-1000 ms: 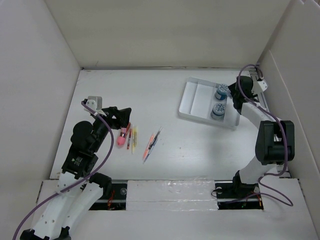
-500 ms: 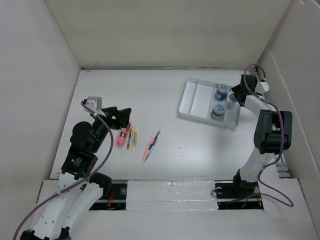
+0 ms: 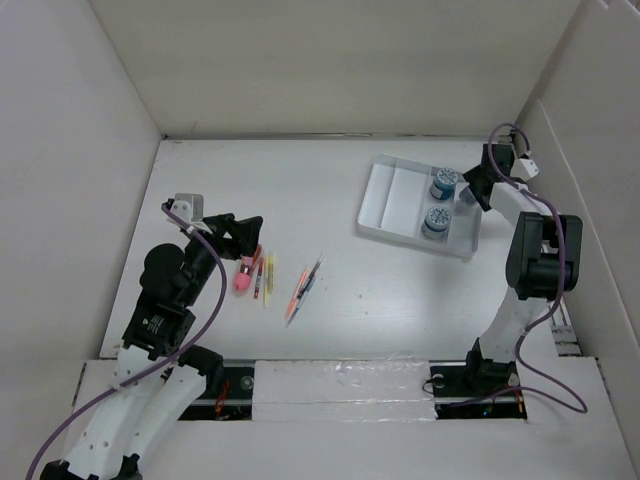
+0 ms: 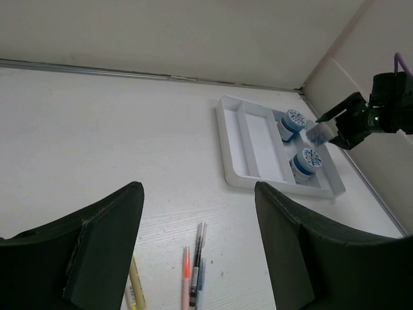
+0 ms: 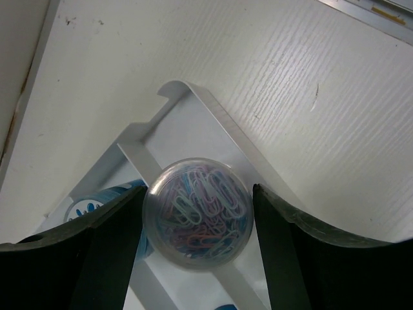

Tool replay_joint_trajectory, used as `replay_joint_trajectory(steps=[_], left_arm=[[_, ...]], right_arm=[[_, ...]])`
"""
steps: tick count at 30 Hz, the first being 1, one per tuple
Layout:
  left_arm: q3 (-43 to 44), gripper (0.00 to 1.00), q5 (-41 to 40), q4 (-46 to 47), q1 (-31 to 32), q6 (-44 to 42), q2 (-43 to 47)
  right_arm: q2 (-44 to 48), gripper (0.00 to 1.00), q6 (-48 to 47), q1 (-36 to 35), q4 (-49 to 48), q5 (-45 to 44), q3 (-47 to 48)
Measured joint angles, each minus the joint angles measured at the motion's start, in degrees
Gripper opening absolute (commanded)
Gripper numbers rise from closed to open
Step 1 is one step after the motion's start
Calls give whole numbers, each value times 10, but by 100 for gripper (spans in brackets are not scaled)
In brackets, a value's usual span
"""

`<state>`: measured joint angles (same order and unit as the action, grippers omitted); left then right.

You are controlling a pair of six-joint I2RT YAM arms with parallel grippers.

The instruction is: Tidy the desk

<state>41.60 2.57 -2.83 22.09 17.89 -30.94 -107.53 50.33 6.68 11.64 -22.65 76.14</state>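
Observation:
The desk [image 3: 330,180] is a white tabletop between tall white walls. My right gripper [image 5: 197,219] is opening around a clear round box of coloured paper clips [image 5: 197,221] over the far right corner of the white compartmented tray [image 3: 375,200]. The box also shows in the left wrist view [image 4: 317,134]. Two blue-lidded jars [image 3: 443,184] [image 3: 436,218] stand in the tray's right compartment. My left gripper [image 3: 250,235] is open and empty above a row of pens [image 3: 264,278] and a pink object [image 3: 242,281]; more pens [image 3: 305,285] lie to the right.
White walls close in the desk on the left, far and right sides. The tray's two left compartments [image 4: 261,139] hold nothing. A metal rail [image 3: 340,380] runs along the near edge between the arm bases.
My right arm has folded back and its gripper has moved lower, staying over the tray's far right corner. My left arm has not moved.

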Motion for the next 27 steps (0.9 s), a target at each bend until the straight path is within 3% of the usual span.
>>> replay_joint_trajectory(steps=[6, 11, 14, 15, 16, 18, 20, 25, 26, 27], left_arm=[[0, 66, 0, 0, 0, 0, 0], [0, 65, 0, 0, 0, 0, 0], [0, 57, 0, 0, 0, 0, 0], [0, 49, -1, 0, 0, 0, 0], [0, 30, -1, 0, 0, 1, 0], [0, 18, -3, 0, 0, -1, -1], [0, 3, -6, 0, 0, -4, -1], [0, 3, -13, 0, 0, -4, 0], [0, 8, -14, 0, 0, -4, 0], [0, 13, -14, 0, 0, -4, 0]], right_arm=[[-6, 79, -6, 0, 0, 17, 5], [18, 73, -8, -12, -26, 16, -23], [70, 57, -14, -48, -54, 7, -68], [92, 46, -19, -73, -68, 1, -84], [115, 39, -26, -100, -84, -7, -96], [155, 13, -37, -164, -126, -22, -117], [177, 0, -46, -231, -157, -31, -121], [157, 1, -56, -364, -186, 18, -100], [141, 5, -55, -388, -187, 38, -91], [122, 16, -53, -408, -186, 57, -80]])
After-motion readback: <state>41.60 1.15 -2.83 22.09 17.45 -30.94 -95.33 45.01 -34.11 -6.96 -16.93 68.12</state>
